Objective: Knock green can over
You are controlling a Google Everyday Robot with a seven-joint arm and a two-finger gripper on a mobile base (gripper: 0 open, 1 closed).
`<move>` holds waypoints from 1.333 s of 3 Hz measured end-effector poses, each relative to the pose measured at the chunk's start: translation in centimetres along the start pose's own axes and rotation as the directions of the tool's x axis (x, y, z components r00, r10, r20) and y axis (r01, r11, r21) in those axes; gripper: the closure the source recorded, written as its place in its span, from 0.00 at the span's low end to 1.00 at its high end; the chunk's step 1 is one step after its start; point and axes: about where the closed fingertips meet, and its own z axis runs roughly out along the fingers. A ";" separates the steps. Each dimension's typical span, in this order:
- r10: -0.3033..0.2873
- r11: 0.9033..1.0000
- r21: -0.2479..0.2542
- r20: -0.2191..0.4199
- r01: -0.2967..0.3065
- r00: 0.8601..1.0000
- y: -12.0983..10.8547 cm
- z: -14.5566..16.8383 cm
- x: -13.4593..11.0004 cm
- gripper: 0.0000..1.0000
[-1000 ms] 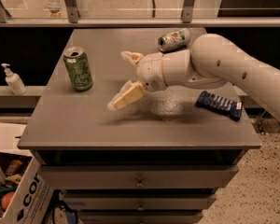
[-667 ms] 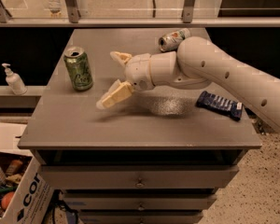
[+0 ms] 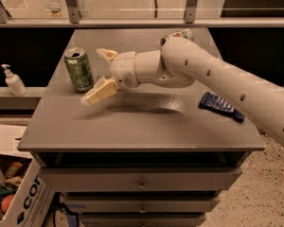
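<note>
Green can (image 3: 79,70) is standing upright at roughly 10 o'clock on the worktop (image 3: 132,126), with the pincer (image 3: 95,75) hovering just at its 3 o'clock, fingers spread wide apart and gripping nothing; contact with the can is unclear. A dark blue packet (image 3: 221,107) is lying at the worktop's 3 o'clock, well apart.

green can (image 3: 79,70), cream tool (image 3: 95,77) beside it
</note>
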 end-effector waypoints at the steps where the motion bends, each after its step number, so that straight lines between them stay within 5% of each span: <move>1: 0.042 0.999 -0.016 0.027 -0.042 0.999 -0.6 2.2 -0.5 0.00; 2: 0.106 0.994 -0.038 0.038 -0.105 0.994 -0.7 4.4 -0.6 0.00; 4: 0.191 0.981 -0.034 0.045 -0.189 0.981 -0.3 5.4 0.2 0.41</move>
